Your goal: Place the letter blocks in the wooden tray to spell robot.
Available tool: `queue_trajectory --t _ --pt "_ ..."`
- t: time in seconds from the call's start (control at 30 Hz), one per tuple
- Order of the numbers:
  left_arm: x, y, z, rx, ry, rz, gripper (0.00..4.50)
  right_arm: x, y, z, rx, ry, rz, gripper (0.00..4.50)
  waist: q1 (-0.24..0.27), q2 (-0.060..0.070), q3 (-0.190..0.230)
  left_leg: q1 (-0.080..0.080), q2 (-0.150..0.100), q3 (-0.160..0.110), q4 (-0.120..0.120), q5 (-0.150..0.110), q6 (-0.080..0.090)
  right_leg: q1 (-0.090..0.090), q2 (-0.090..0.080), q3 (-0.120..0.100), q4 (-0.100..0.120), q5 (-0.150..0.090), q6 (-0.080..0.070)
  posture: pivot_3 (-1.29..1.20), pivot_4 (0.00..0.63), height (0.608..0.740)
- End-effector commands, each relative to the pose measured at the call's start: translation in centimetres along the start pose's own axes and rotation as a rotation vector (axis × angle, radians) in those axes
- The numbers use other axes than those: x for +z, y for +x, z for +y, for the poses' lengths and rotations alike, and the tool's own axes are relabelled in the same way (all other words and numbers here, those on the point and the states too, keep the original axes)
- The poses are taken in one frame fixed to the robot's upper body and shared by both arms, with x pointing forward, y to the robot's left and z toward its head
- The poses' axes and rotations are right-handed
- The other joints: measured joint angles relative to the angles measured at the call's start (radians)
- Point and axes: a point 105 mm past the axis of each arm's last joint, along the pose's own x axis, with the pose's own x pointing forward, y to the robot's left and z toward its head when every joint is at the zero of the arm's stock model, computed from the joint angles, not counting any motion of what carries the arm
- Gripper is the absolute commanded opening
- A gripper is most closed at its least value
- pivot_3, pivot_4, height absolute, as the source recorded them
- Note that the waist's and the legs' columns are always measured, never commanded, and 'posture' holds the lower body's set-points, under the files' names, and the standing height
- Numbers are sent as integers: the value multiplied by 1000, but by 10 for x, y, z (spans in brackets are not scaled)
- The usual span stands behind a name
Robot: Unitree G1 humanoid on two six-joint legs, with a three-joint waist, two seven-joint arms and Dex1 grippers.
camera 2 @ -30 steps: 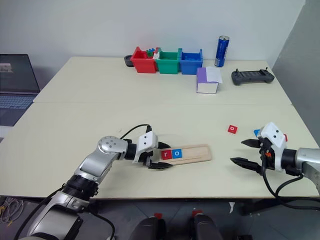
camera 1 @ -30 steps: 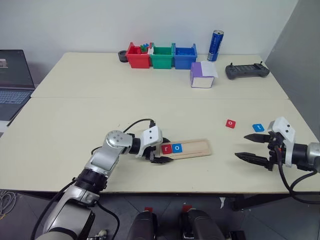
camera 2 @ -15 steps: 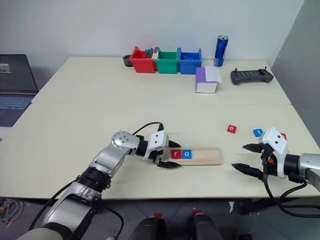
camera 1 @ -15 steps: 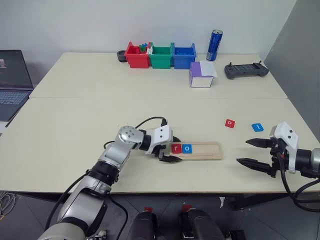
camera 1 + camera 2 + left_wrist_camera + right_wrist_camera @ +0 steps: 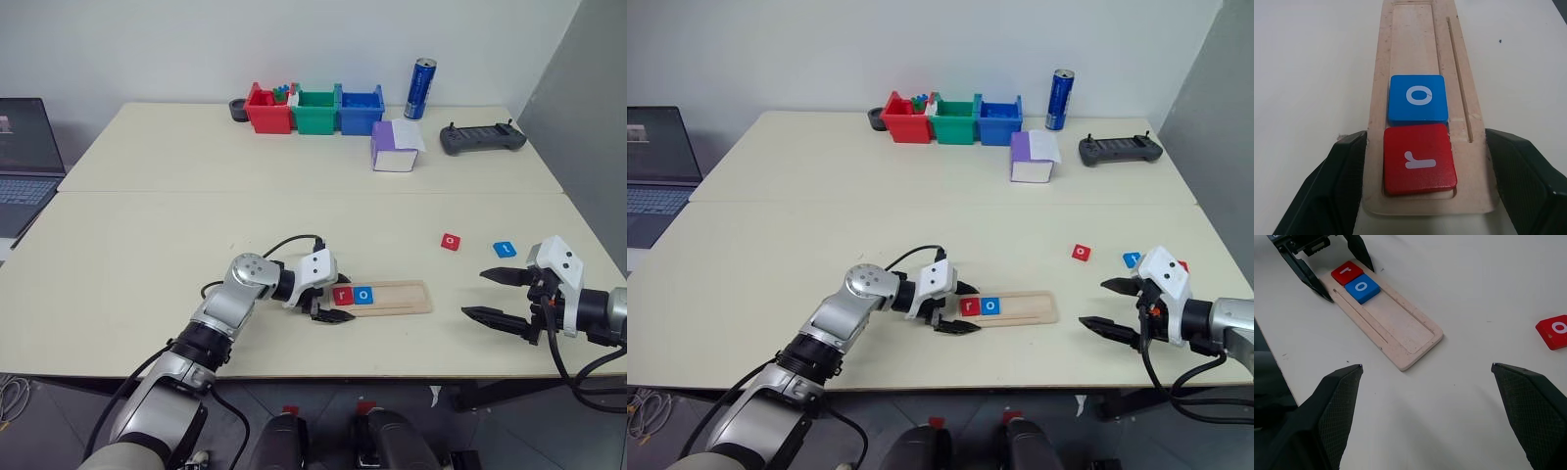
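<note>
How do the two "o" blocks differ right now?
The blue o block sits in the wooden tray, right beside the red r block. The red o block lies loose on the table, away from the tray. Both are flat square tiles with a white lowercase letter.

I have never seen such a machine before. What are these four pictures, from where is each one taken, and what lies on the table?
This is a humanoid robot with two arms, each ending in a two-fingered gripper. Two pictures come from cameras in its head, looking down over the table. The other two come from cameras on its wrists.

The left gripper has its fingers on either side of one end of the wooden tray, which holds a red r block and a blue o block. The right gripper hangs open and empty above the table.

A red o block and a blue block lie loose. Further back stand three coloured bins, a can, a purple-and-white box and a controller.
</note>
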Motion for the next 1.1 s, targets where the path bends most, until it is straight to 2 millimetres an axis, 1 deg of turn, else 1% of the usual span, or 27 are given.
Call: queue_trajectory --t 0.03,0.07,0.1,0.13,0.3,0.4,0.5,0.63,0.73,0.83,0.93,1.0,1.07,1.1 --pt "12 -1 1 7 29 -29 3390 7 -1 1 3 -15 -25 4500 0 0 0 0 0 0 0 0 0 0 0 0 0 0 0 0 150 740" --pt "12 -1 2 6 24 -32 4108 7 -1 1 2 -15 -25 4500 0 0 0 0 0 0 0 0 0 0 0 0 0 0 0 0 150 740" --pt "13 0 1 0 22 -32 4389 7 -1 1 2 -14 -25 4500 0 0 0 0 0 0 0 0 0 0 0 0 0 0 0 0 150 740" --pt "13 0 1 -4 20 -31 4451 6 -2 1 2 -14 -25 4500 0 0 0 0 0 0 0 0 0 0 0 0 0 0 0 0 150 740" --pt "13 -3 3 8 25 -27 4451 6 -2 0 -1 -13 -26 4500 0 0 0 0 0 0 0 0 0 0 0 0 0 0 0 0 150 740" --pt "12 -10 5 21 42 -17 4451 7 -3 -2 -5 -14 -25 4500 0 0 0 0 0 0 0 0 0 0 0 0 0 0 0 0 150 740" --pt "13 -19 -4 -19 67 -26 4451 7 -4 -4 -10 -17 -26 4500 -1 0 0 0 0 0 0 0 0 0 0 0 0 0 0 0 150 740" --pt "17 -36 -4 17 50 -70 4451 7 -8 -7 -20 -17 -20 4500 -1 0 0 0 0 0 0 0 0 0 0 0 0 0 0 0 150 740" --pt "22 -55 2 92 59 -119 4451 7 -14 -18 -64 -21 -14 4500 0 0 0 0 0 0 0 0 0 0 0 0 0 0 0 0 150 740" --pt "26 -79 12 162 60 -144 4451 8 -20 -33 -131 -28 -21 4500 -1 0 0 0 0 0 0 0 0 0 0 0 0 0 0 0 150 740" --pt "36 -113 26 235 62 -165 4451 12 -27 -55 -229 -36 -52 4500 -3 0 0 1 1 0 0 0 0 0 0 0 1 0 0 0 150 740" --pt "40 -131 28 251 64 -172 4451 12 -29 -63 -259 -41 -59 4500 -2 0 0 1 1 0 0 0 0 0 0 0 1 0 0 0 150 740" --pt "38 -150 23 260 63 -156 4451 11 -31 -73 -309 -30 -63 4500 -3 0 0 1 1 1 -1 0 0 0 0 0 1 0 0 0 150 740" --pt "33 -161 20 268 54 -138 4451 10 -35 -81 -353 -19 -71 4500 -5 0 0 1 1 1 -1 0 0 0 0 1 1 0 0 0 150 740"
